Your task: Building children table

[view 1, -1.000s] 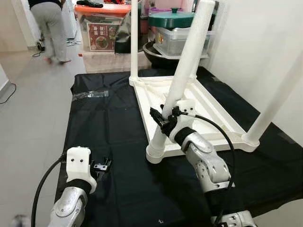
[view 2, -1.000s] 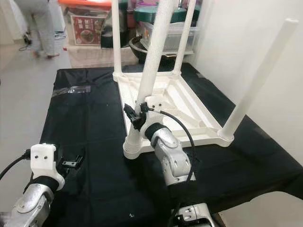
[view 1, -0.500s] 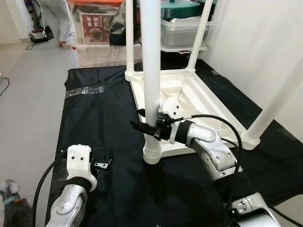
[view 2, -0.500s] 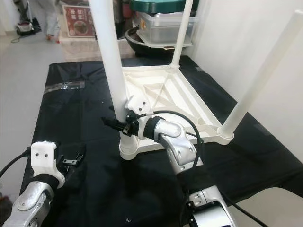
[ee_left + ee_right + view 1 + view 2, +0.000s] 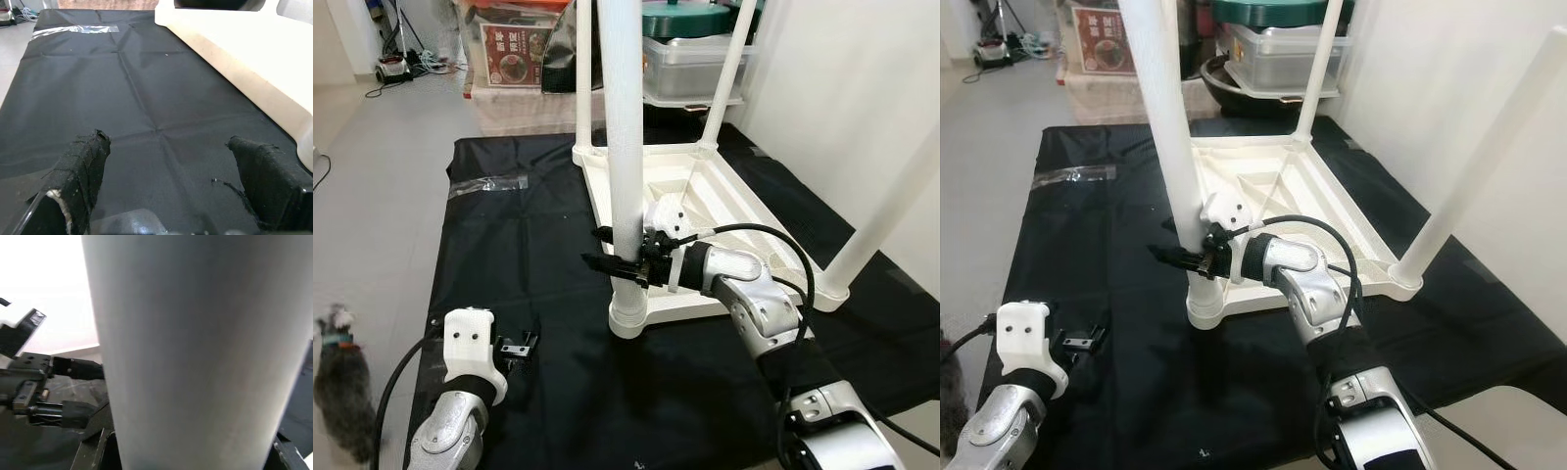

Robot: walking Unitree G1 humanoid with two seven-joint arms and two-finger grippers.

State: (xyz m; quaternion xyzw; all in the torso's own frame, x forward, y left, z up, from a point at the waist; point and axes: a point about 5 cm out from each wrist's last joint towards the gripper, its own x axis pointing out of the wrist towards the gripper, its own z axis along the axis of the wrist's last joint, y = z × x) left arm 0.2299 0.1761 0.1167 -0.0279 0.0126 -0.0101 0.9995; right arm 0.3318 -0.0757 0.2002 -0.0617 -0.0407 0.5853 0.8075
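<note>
**Right gripper clamped on the near leg of the upturned table**

The white children's table [image 5: 705, 211] lies upside down on a black cloth [image 5: 524, 245] spread over the work table, its ribbed underside facing up and its legs pointing upward. The near leg [image 5: 623, 137] stands upright in the corner socket of the table closest to the robot. The right gripper [image 5: 619, 262] closes around this leg low down, just above the socket, its black fingers on either side of the white tube; in the right wrist view the leg [image 5: 195, 352] stands close before the camera. A second leg [image 5: 1484, 162] rises at a slant from the table's right corner, and two more stand at the far corners.

The left gripper [image 5: 516, 346] hangs low over the cloth, to the left of the table and well apart from it, its fingers [image 5: 80, 169] spread wide and holding nothing.

Beyond the table's far edge stand storage boxes [image 5: 690, 69] and a green lid [image 5: 685, 20]. A small grey dog [image 5: 337, 382] stands on the floor left of the cloth.
</note>
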